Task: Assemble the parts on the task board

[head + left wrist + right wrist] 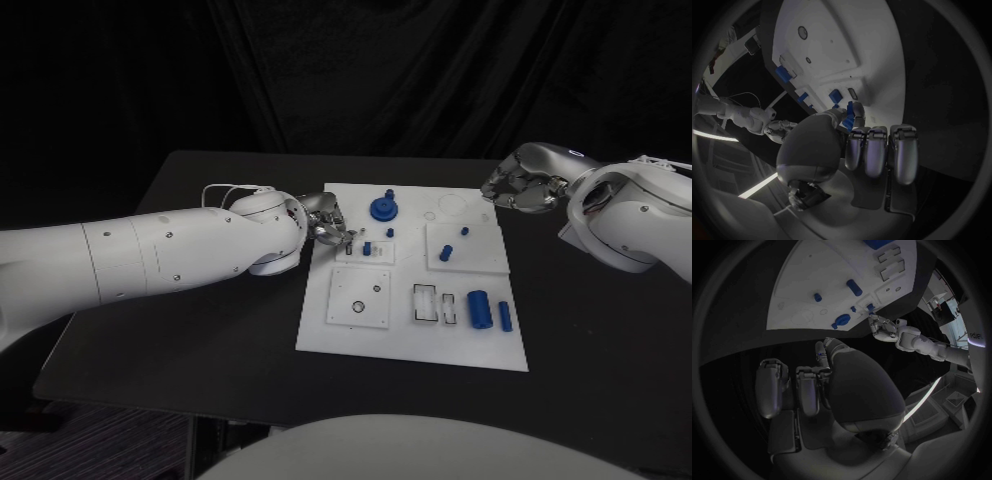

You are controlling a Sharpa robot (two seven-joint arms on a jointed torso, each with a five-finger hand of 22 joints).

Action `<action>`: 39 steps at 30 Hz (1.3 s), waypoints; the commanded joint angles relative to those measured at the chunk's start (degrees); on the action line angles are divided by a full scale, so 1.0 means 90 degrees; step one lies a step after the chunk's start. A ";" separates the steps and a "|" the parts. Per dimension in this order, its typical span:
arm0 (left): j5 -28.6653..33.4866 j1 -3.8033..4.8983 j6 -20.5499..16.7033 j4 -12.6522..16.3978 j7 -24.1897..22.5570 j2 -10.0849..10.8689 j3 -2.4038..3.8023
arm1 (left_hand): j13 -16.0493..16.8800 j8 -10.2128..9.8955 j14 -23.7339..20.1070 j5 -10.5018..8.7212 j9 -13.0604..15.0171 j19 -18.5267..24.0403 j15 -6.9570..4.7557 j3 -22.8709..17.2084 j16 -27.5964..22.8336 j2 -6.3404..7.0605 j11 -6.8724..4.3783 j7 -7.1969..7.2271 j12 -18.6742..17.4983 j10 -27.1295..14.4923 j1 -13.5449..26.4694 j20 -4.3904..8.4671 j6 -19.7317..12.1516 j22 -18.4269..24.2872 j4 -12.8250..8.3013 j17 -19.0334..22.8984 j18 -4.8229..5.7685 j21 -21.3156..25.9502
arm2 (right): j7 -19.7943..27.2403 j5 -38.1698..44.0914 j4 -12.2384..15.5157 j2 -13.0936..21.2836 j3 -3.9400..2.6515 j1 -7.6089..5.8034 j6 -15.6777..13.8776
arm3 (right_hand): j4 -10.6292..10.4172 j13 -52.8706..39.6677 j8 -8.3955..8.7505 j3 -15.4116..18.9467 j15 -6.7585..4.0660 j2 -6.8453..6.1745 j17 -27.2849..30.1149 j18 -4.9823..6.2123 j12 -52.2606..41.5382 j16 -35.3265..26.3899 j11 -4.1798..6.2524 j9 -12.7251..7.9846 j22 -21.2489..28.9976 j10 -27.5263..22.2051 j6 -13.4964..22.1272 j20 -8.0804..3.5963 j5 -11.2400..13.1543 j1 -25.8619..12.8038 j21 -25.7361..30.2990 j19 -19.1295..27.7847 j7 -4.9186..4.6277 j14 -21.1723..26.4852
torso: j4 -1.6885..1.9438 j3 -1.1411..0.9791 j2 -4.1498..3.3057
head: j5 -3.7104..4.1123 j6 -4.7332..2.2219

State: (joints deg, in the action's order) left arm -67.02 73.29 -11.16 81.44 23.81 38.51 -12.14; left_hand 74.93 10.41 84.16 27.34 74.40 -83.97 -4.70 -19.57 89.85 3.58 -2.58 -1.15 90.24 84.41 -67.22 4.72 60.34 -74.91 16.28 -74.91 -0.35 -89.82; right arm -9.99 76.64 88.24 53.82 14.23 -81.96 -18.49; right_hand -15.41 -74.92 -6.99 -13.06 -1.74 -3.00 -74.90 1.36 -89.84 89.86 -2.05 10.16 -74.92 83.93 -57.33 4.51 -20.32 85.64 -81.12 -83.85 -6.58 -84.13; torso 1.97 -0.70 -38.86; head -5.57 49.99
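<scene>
- the white task board (361, 335) lies mid-desk (188, 330), blue parts (505, 315) on it.
- the left hand (326, 222) sits at the board's left edge by a small blue part (368, 247).
- the right hand (522, 190) hovers off the board's far right corner, fingers curled.

The bench (173, 340) is black, and behind it hangs a black curtain (361, 70) across the upper part of the frame. At the centre lies the white task board (411, 345), plain apart from thin dark outlines around its recesses. The parts on it are blue: a round knobbed piece (384, 208) near the top centre, a short peg (446, 252) right of the middle, a thick cylinder (479, 307) and a slim cylinder (506, 315) at the lower right. The left arm (144, 258), entering from the left edge, is white, ending in a silver left robot hand (329, 222). The right arm (635, 215) at the right edge is white too, its right robot hand (522, 188) silver-grey.
</scene>
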 commanded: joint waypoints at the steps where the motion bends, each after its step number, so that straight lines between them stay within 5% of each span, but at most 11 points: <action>1: -0.0098 -0.0022 0.0101 -0.0005 -0.0064 -0.0010 0.0005 | 0.1675 0.0008 0.0649 0.0029 -0.0004 -0.0670 -0.0020 -0.0022 0.0017 -0.0001 0.0010 -0.0016 -0.0027 0.0621 0.0048 0.0024 0.0046 -0.1677 0.0009 -0.1677 0.0039 -0.0019 | -0.0151 0.0003 0.0000 -0.0006 -0.0005 0.0014 0.0018 | -0.0001 -0.1675 0.0037 -0.0034 0.0032 0.0044 -0.1678 0.0110 -0.0017 0.0016 -0.0024 -0.0009 -0.1331 0.0674 -0.0033 0.0030 -0.0032 -0.0039 0.0025 -0.0163 -0.0018 -0.0652 | 0.0001 0.0003 -0.0004 | -0.0008 0.0001; 26: -0.0089 -0.0231 0.0190 0.0115 0.0012 0.0130 0.0004 | 0.1675 0.0046 0.0649 0.0068 0.0021 -0.0670 -0.0022 -0.0029 0.0017 -0.0001 0.0003 0.0001 -0.0027 0.0621 0.0057 0.0025 0.0087 -0.1677 -0.0013 -0.1677 0.0039 -0.0019 | -0.0164 -0.0100 -0.0024 -0.0032 -0.0005 0.0016 0.0095 | 0.0003 -0.1675 0.0034 -0.0039 0.0031 0.0046 -0.1678 0.0111 -0.0017 0.0016 -0.0023 -0.0009 -0.1329 0.0674 -0.0046 0.0029 -0.0033 -0.0046 0.0031 -0.0161 -0.0015 -0.0652 | 0.0000 0.0000 0.0000 | 0.0005 0.0001; 39: -0.0089 -0.0263 0.0113 0.0189 -0.0038 0.0150 0.0004 | 0.1675 0.0058 0.0649 0.0074 0.0029 -0.0670 -0.0023 -0.0033 0.0017 -0.0006 0.0001 0.0005 -0.0027 0.0621 0.0059 0.0026 0.0097 -0.1677 -0.0016 -0.1677 0.0039 -0.0019 | -0.0177 -0.0135 -0.0027 -0.0034 -0.0005 0.0016 0.0128 | 0.0003 -0.1675 0.0034 -0.0039 0.0031 0.0046 -0.1678 0.0111 -0.0017 0.0016 -0.0023 -0.0009 -0.1329 0.0674 -0.0046 0.0029 -0.0033 -0.0046 0.0031 -0.0161 -0.0015 -0.0652 | 0.0000 0.0000 -0.0001 | -0.0003 0.0001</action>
State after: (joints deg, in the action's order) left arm -67.71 71.48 -11.16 82.97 23.91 39.91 -11.83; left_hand 74.92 10.65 84.16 27.79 74.59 -83.97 -4.70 -19.56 89.85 3.58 -2.57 -1.12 90.24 84.41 -67.22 4.72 60.72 -74.91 16.28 -74.91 -0.35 -89.82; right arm -10.28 75.63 88.01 53.51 14.23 -81.96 -17.68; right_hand -15.41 -74.91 -6.99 -13.06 -1.74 -2.77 -74.90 1.36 -89.84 89.86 -2.05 10.17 -74.90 83.93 -57.33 4.51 -20.32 85.41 -81.13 -83.85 -6.57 -84.13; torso 1.98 -0.70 -38.85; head -5.63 49.99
